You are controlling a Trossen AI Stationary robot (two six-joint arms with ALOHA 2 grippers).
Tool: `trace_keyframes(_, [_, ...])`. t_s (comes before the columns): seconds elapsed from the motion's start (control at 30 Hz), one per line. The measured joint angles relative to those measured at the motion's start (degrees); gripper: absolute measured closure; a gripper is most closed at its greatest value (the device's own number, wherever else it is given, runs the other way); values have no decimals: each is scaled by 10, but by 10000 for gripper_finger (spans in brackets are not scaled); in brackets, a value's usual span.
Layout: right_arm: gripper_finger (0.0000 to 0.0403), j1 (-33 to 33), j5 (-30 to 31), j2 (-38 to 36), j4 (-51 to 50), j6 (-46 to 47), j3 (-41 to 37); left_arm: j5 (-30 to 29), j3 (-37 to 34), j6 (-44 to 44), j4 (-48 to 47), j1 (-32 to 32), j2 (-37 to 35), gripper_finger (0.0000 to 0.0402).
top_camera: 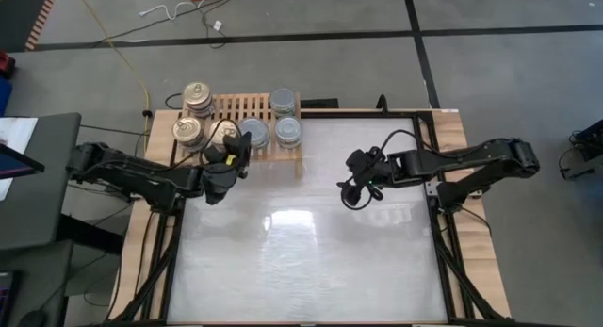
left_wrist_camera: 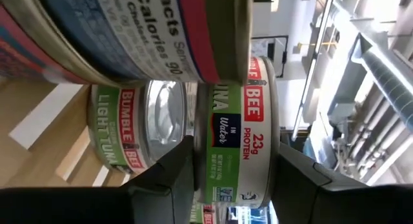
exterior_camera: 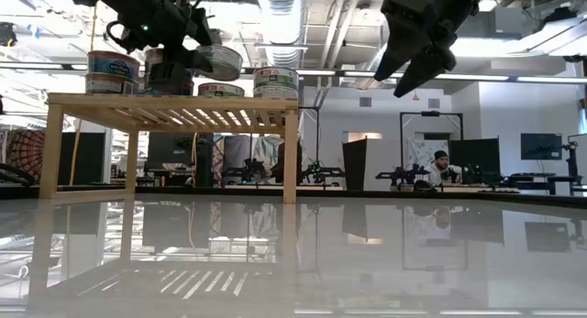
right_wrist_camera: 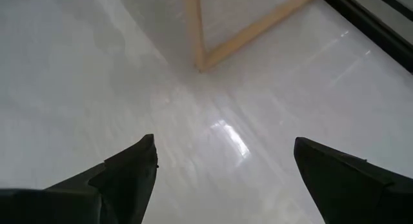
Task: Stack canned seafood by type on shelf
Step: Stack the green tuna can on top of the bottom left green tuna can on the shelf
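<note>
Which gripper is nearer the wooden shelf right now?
Left. The left gripper is over the wooden shelf's front edge, its fingers around a tuna can. The right gripper hangs open over the bare white tabletop, well clear of the shelf.

table: shelf | shelf: tuna cans

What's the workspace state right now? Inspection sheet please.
Surface: white tabletop, glossy; no loose cans on it.
Job's things: cans stacked on the wooden shelf, gold tops at its left end, silver-grey at its right.
Clutter: nothing seen.
Grippers: left pincer holds a green-label tuna can over the shelf; right pincer open over bare table.
Cables: yellow and white leads on the floor beyond the table.
Surroundings: open lab; a person sits far behind.
</note>
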Motion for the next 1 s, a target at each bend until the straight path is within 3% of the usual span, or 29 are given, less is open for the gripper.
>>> trace_keyframes(1.0, [19, 0, -1, 0, -11, -6, 0, 16, 0, 65, -6, 36, 0, 243])
